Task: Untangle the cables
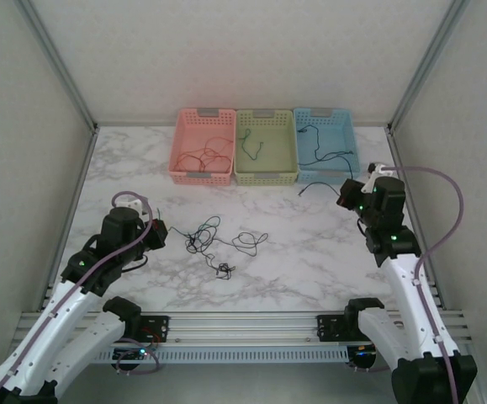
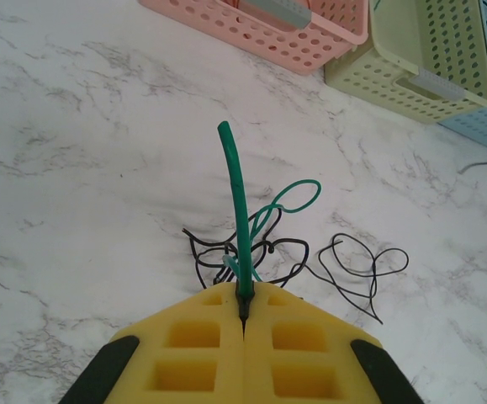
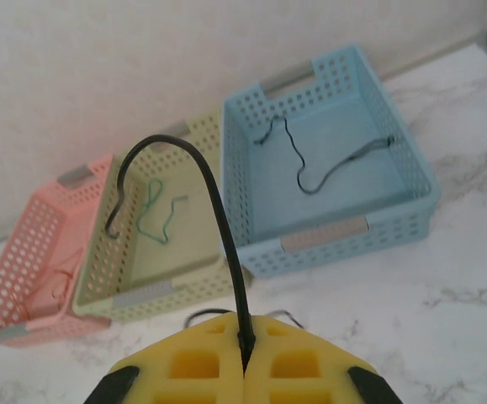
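1. The left gripper (image 2: 243,305) was closed on a thin green flexible wire (image 2: 240,202), which rose toward twelve o'clock from the yellow pads (image 2: 194,337).
2. The right gripper (image 3: 245,358) was closed on a thin black flexible wire (image 3: 220,206), which arched over toward ten o'clock.
3. The loose knot of thin black and green cables (image 1: 213,241) lay mid-way across the white marbled table (image 1: 310,252), at three o'clock from the left gripper. Sorted wires lay at twelve o'clock in the pink perforated plastic basket (image 1: 201,177), the green perforated plastic basket (image 1: 266,178) and the blue perforated plastic basket (image 1: 327,175).
4. Judgement: the green wire should be drawn slowly away from the knot, easing off if the loops tighten. The black wire likely belongs in the blue basket.
5. Not established: how the green wire threads through the black loops. The black wire's lower run was hidden behind the right pads.
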Robot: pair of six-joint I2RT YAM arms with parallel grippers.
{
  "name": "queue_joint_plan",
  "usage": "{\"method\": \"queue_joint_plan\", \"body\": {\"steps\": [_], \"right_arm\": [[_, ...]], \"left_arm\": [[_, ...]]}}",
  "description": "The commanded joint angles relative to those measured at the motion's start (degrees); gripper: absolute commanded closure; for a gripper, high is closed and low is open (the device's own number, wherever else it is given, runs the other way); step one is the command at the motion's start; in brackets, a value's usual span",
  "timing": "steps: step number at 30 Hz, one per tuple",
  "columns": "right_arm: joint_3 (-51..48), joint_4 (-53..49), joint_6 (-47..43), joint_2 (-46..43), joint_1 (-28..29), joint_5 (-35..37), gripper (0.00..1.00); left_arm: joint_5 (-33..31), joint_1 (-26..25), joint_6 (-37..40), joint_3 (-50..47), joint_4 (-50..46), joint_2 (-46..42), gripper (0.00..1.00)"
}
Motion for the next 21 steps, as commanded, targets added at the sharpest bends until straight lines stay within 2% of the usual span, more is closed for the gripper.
{"method": "queue_joint_plan", "body": {"steps": [1, 4, 10, 13, 18, 21], "right_arm": [[6.2, 0.3, 1.6, 0.5, -0.1, 0.3, 1.00], [9.8, 2.0, 2.6, 2.5, -0.1, 0.7, 1.00], [17.1, 6.0, 3.1, 10.2, -0.1, 7.7, 1.00], [18.5, 11.6, 4.2, 15.2, -0.1, 11.6, 1.00], [23.9, 15.9, 6.2, 26.7, -0.8, 16.0, 1.00], [28.0, 17.8, 8.8, 34.3, -2.2, 14.8, 1.00]], "left_arm": [[0.2, 0.6, -0.3, 0.9, 0.0, -0.1, 1.00], [0.3, 0.6, -0.3, 0.9, 0.0, -0.1, 1.00], [0.6, 0.6, -0.2, 0.9, 0.2, 0.1, 1.00], [0.8, 0.6, -0.2, 0.8, 0.3, 0.3, 1.00], [1.0, 0.6, 0.0, 0.7, 0.5, 0.4, 1.00], [1.8, 0.6, 0.1, 0.6, 0.8, 0.7, 1.00]]}}
